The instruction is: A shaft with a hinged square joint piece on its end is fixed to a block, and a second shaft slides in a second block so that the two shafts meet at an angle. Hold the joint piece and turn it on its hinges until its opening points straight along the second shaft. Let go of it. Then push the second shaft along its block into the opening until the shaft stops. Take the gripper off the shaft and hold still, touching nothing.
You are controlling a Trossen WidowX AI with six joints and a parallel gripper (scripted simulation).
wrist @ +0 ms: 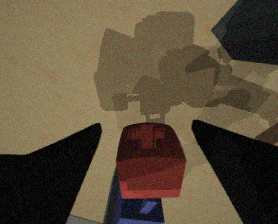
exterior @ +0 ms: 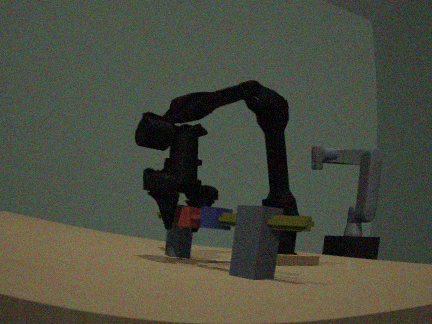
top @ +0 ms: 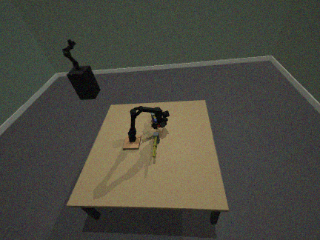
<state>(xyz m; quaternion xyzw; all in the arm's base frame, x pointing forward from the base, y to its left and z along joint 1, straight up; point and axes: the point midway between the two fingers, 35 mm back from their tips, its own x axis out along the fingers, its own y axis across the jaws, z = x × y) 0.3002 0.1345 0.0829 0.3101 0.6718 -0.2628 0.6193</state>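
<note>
The red joint piece point(exterior: 188, 217) point(wrist: 151, 172) is on the end of the first shaft, beyond a blue piece point(top: 155, 120) point(exterior: 215, 218) point(wrist: 142, 211). Its dark opening faces the top of the wrist view. The first shaft point(exterior: 290, 222) is yellow and runs through a grey block point(exterior: 255, 243). The second shaft point(top: 155, 150) is yellow and sits in another grey block point(top: 155, 134) point(exterior: 178, 243) point(wrist: 252, 32). My gripper point(exterior: 184, 215) point(wrist: 146, 125) is open around the joint piece, one finger on each side, with gaps beside it in the wrist view. The second shaft's near end is hidden.
The wooden table point(top: 189, 169) point(exterior: 125, 283) carries both blocks and my arm's base plate point(top: 131, 143) point(exterior: 302, 260). The second block stands close beyond the right finger in the wrist view. Another arm point(top: 70, 52) point(exterior: 367, 183) stands on a dark pedestal away from the table.
</note>
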